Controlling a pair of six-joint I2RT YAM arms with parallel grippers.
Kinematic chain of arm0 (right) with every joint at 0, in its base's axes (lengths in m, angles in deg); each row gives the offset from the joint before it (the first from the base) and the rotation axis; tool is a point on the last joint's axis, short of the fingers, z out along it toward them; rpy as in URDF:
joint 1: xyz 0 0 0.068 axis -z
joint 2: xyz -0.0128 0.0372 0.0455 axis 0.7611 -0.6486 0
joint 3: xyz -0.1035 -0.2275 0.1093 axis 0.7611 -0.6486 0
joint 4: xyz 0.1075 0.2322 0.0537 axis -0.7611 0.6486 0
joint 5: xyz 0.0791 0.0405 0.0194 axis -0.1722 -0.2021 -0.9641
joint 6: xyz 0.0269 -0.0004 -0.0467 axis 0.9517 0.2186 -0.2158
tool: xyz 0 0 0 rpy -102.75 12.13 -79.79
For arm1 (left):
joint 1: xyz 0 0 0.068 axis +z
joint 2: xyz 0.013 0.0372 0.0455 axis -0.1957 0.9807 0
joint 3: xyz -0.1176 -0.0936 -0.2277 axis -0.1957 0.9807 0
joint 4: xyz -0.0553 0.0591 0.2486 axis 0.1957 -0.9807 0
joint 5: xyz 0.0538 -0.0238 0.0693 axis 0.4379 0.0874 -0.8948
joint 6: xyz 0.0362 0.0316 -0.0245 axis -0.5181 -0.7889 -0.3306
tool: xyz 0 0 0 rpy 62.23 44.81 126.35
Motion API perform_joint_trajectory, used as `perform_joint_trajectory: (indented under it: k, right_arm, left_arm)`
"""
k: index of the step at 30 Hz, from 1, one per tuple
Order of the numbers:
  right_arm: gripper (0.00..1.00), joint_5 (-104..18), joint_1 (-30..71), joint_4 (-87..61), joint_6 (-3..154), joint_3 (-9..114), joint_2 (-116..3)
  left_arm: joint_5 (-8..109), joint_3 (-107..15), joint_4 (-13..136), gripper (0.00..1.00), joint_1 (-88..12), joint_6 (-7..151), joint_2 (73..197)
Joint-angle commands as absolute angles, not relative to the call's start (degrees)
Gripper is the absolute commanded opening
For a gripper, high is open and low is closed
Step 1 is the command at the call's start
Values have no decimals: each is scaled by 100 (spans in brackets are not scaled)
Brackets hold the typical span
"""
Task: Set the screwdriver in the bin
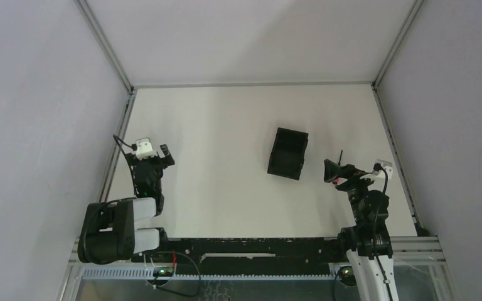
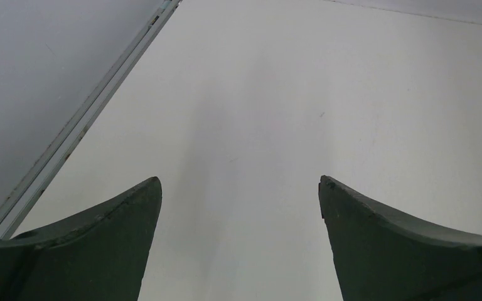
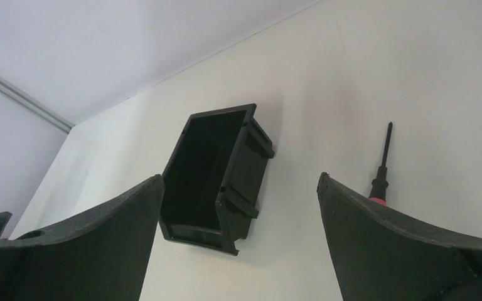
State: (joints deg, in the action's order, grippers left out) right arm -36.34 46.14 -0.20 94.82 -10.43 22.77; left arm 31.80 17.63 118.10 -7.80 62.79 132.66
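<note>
The small screwdriver [image 1: 341, 157] [image 3: 385, 153], with a red handle and a thin dark shaft, lies flat on the white desk [image 1: 213, 157]. Its long axis runs close to the 12-to-6 line of the overhead view, with the tip toward 12 o'clock and the red handle toward 6. It sits at 3 o'clock of the small black rectangular plastic bin [image 1: 287, 170] [image 3: 245, 169], near it but not touching.

The bin stands open side up. Its long axis also runs roughly 12 to 6, leaning a little toward 1 o'clock.

The right pincer [image 1: 342, 172] [image 3: 239, 178] is over the handle end with its fingers spread wide and nothing between them. In the wrist view the handle runs behind one finger, so I cannot tell whether they touch.

The left pincer [image 1: 155, 155] [image 2: 239, 179] is well apart at 9 o'clock. Its fingers are also spread, over bare desk close to the left edge.

Bare desk lies between the bin and the left pincer, and from the bin toward 12 o'clock.

Pale grey walls [image 1: 37, 94] enclose the desk at 9, 12 and 3 o'clock. Metal rails [image 1: 118, 147] [image 2: 81, 122] run along their feet.
</note>
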Motion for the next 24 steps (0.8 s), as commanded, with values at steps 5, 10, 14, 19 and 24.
perform_joint_trajectory:
  k: [5, 10, 14, 19, 24]
  right_arm:
    - [100, -2683, 4605, 60, 10033, -735, 2216]
    - [97, -3468, 4613, -213, 9311, -98, 1764]
    - [94, -3225, 4626, 484, 9004, 1295, 174]
    - [97, -2924, 4899, 2688, 8575, 3908, -2735]
    - [94, -3500, 5545, 3858, 8360, 5153, -4807]
  left_arm:
    - [3118, 1540, 12027, 100, -804, 6177, 13174]
    - [3120, 1540, 12025, 100, -803, 6182, 13177]
    - [3117, 1540, 12027, 100, -809, 6182, 13173]
    - [3121, 1538, 12027, 100, -799, 6180, 13174]
    - [3119, 1541, 12027, 100, -803, 6178, 13172]
